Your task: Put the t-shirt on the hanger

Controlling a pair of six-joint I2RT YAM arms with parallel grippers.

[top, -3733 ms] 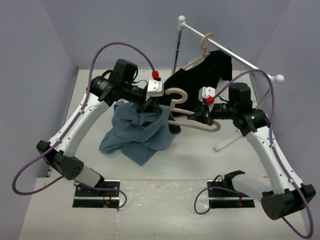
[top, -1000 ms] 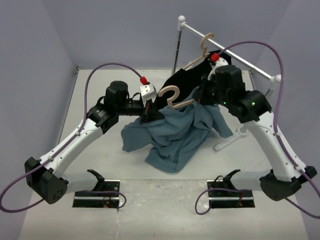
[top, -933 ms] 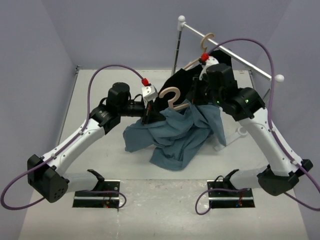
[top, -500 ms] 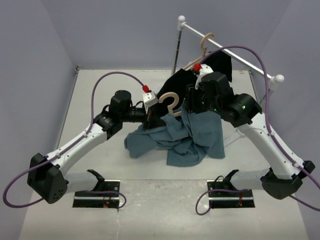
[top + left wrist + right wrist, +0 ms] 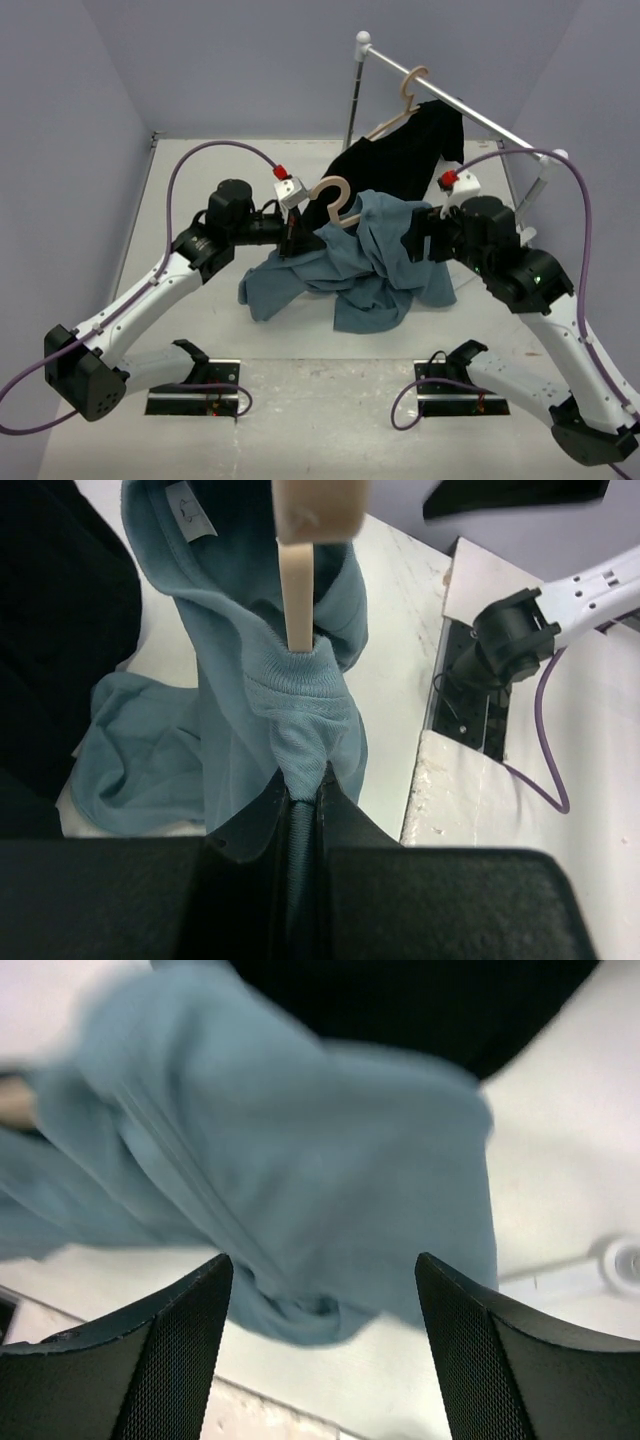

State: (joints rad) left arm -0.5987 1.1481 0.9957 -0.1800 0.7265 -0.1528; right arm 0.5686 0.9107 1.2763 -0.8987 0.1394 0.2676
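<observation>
Soft, even overhead lighting; faint shadows lie just beneath the t-shirt point(image 5: 370, 270). Right wrist view: the t-shirt is smeared by blur.

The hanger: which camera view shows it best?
The top external view: the hanger shows its hook clear above the t-shirt. The left wrist view shows only a narrow beige strip of it entering the cloth. The right wrist view shows blurred blue cloth, no clear hanger.

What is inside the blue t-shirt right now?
The beige hanger: its hook and neck stick out of the t-shirt at the collar. Its shoulders and bottom bar are covered by fabric.
</observation>
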